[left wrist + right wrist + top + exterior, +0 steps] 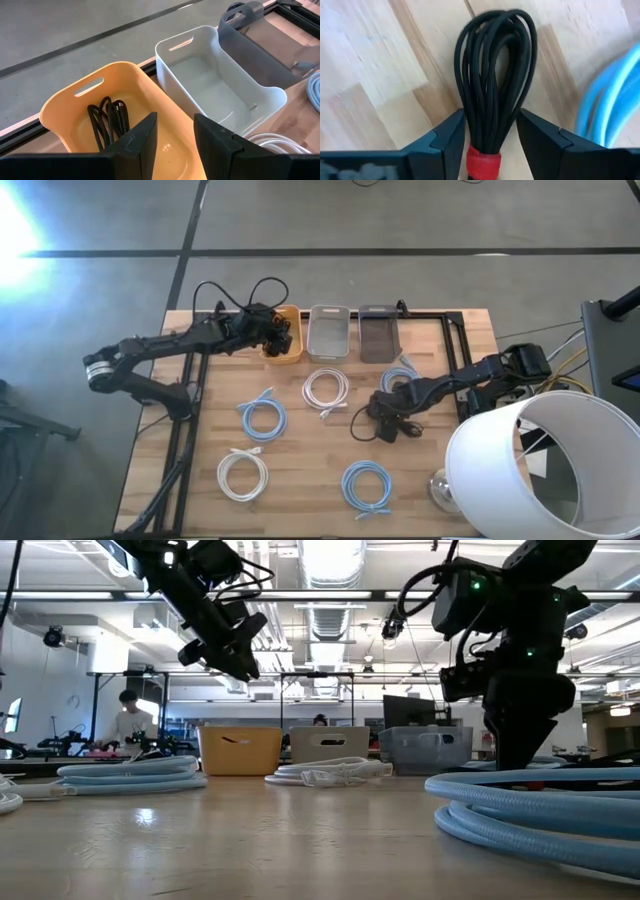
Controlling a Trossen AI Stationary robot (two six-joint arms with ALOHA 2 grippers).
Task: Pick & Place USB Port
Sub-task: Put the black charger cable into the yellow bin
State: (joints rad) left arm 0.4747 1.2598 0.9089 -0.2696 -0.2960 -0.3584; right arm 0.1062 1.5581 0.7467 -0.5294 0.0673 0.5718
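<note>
One black cable (pixel 107 121) lay in the yellow bin (pixel 60 107) below our empty, half-open left gripper (pixel 174 137); our right gripper (pixel 490 135), partly open, straddled another cable bundle (pixel 495 85) on the table's right, not yet lifted.

Bright overhead light, corner floor glare

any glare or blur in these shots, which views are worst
High view: strong glare washes out the floor at the upper left corner. Low view: bright ceiling lights behind, arms dark against them, the near blue cable coil soft. Right wrist view: the black cable bundle is slightly blurred. Left wrist view: even light, sharp.
</note>
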